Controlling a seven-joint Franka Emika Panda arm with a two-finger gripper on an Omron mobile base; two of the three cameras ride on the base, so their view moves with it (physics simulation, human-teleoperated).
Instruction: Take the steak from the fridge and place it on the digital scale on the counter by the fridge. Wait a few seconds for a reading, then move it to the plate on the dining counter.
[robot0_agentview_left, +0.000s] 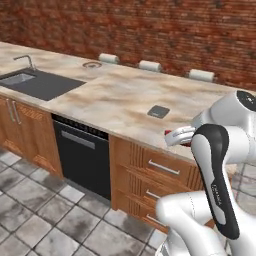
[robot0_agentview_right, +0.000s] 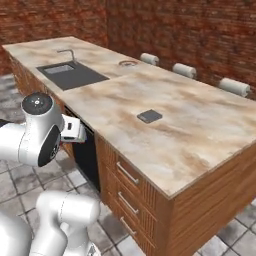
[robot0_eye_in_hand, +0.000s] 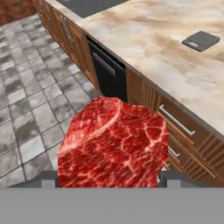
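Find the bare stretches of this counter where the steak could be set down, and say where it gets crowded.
The counter is bare marble all around the scale, widest between the scale and the sink. The far left end is taken up by the sink; three white rolls line the back edge.

1. We find no readable text, label, brand, number or sign in these views.
2. A faint pale marking runs along the arm's dark link (robot0_agentview_left: 218, 190); it is too blurred for us to read.
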